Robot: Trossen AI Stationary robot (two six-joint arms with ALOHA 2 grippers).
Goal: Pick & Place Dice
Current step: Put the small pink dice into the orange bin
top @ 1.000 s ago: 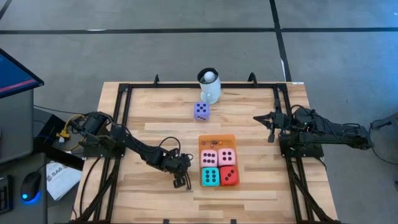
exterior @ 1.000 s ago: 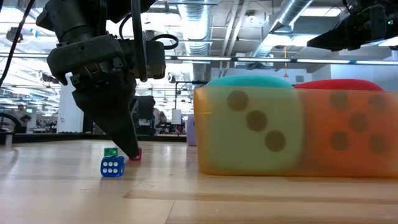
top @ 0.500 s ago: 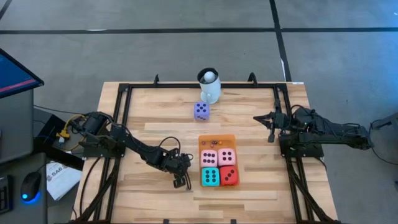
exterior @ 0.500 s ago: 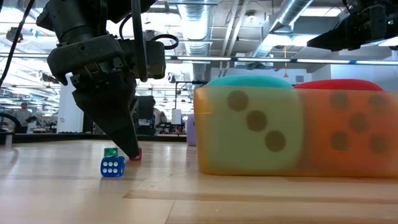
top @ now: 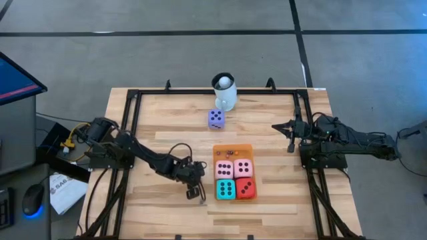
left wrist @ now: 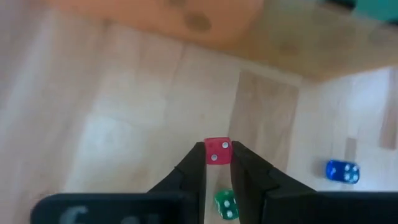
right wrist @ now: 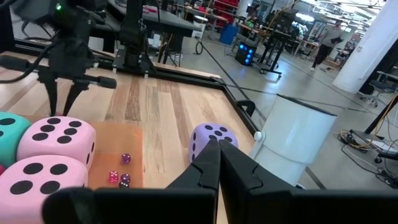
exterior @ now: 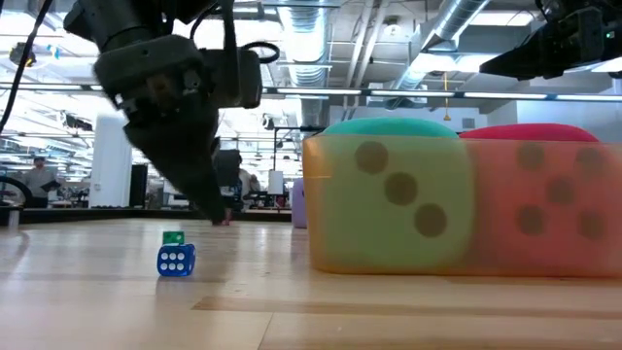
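- Lifted off the counter (top: 167,127) since the earlier frame, the left tool (left wrist: 217,163) now hangs above the boards with the small red die (left wrist: 217,150) pinched between its fingertips; before, its tips were down on the wood beside the small dice.
- Below that tool, the small green die (exterior: 173,237) and small blue die (exterior: 176,260) rest on the counter, close together.
- Big soft dice sit in a square block: two pink ones (top: 225,169) on the orange mat (top: 232,152), the teal die (top: 225,189) and large red die (top: 245,189) just in front of them on it.
- Tiny coloured pieces (right wrist: 118,177) lie on the mat's bare part.
- Apart from these, the purple die (top: 215,119) stands near the white mug (top: 225,92).
- At the counter's right edge, the right tool (top: 291,141) waits with fingers pressed together, holding nothing.
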